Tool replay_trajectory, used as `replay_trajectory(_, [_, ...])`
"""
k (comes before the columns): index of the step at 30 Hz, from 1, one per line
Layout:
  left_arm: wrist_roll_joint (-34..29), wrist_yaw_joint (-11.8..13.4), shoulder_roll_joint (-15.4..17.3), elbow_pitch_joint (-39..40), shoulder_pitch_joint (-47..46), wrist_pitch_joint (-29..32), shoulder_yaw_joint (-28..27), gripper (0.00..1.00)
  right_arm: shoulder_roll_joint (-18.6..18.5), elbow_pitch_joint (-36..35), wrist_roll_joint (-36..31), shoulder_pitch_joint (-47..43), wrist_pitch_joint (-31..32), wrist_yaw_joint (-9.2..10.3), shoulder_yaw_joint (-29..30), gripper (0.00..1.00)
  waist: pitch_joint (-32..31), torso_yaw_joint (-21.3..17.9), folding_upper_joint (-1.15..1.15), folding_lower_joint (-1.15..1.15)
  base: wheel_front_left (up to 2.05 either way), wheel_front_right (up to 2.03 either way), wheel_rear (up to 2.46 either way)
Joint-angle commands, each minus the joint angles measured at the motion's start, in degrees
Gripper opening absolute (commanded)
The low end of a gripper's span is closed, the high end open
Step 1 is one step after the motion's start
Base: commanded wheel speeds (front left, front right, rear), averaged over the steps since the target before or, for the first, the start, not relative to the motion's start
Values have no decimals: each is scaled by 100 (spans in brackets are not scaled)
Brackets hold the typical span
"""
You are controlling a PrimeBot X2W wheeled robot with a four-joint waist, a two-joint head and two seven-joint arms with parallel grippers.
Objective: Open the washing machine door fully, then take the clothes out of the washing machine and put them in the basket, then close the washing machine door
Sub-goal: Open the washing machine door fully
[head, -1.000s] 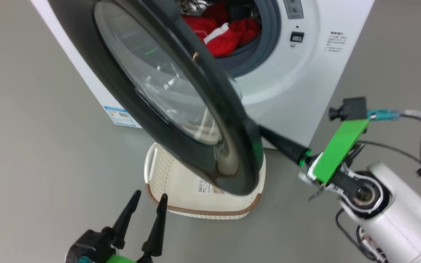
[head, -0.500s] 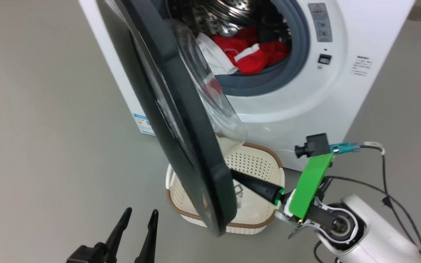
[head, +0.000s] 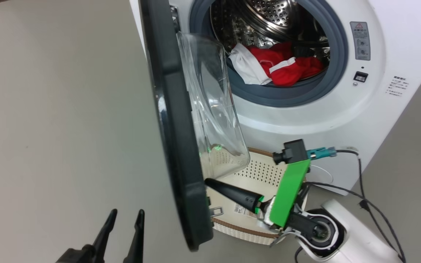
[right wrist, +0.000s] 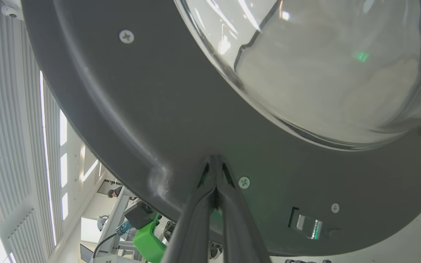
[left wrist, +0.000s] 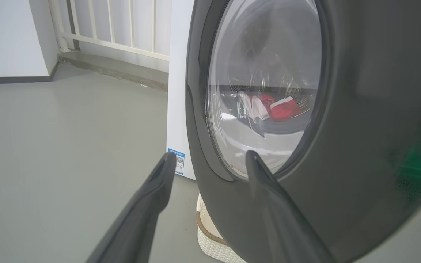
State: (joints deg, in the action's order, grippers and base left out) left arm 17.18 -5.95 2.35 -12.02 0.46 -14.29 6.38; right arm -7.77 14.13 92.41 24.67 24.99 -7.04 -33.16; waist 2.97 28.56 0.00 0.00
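The washing machine stands with its mouth uncovered. Its door is swung out to roughly square with the machine's front, so the opening step looks well along, though probably not to full swing. The basket sits on the floor just in front of the machine, below the mouth, and what shows of its inside is bare. The clothes, red with a white piece, lie inside the machine at the drum's front lip, so unloading and closing are both left to do.

The right gripper, in front of the machine and over the basket, has its fingers pressed together on nothing, tip against the door's inner face. The left gripper, further from the machine on the door's outer side, is spread wide and empty.

The door hides the basket's left part. How much laundry lies deeper in the drum is hard to judge. The machine's printed labels are too small to read, and the left gripper's base is cut off.
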Motion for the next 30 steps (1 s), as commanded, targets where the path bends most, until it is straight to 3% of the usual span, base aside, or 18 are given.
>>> replay_trajectory(1, [-34, 80, 53, 200, -10, -71, -241, 100, 204, -121, -85, 126, 41, -45, -117, 0, 29, 57, 0, 0, 0, 0, 0])
replay_trajectory(19, [66, 197, 53, 376, 15, -71, -365, 100, 404, 84, -281, 355, -185, -45, -379, 0, 129, 111, 0, 0, 0, 0, 0])
replay_trajectory(22, [47, 174, 53, 329, 2, -71, -370, 100, 349, 96, -314, 276, -286, -45, -357, 29, 79, 89, 0, 0, 0, 0, 0])
replay_trajectory(23, [47, 174, 53, 329, 2, -71, -370, 100, 349, 96, -314, 276, -286, -45, -357, 29, 79, 89, 0, 0, 0, 0, 0])
replay_trajectory(25, [30, 152, 53, 299, -5, -71, -367, 100, 306, 89, -326, 203, -364, -45, -339, 46, 51, 75, 0, 0, 0, 0, 0])
replay_trajectory(27, [10, 134, 53, 273, -5, -71, -366, 100, 251, 87, -339, 111, -450, -45, -320, 92, 7, 58, 0, 0, 0, 0, 0])
replay_trajectory(28, [-2, 127, 53, 261, -1, -71, -368, 100, 220, 86, -351, 57, -499, -45, -315, 100, -13, 49, 0, 0, 0, 0, 0])
replay_trajectory(30, [-31, 106, 53, 232, 5, -71, -371, 100, 149, 92, -385, -55, -614, -45, -304, 100, -62, 27, 0, 0, 0, 0, 0])
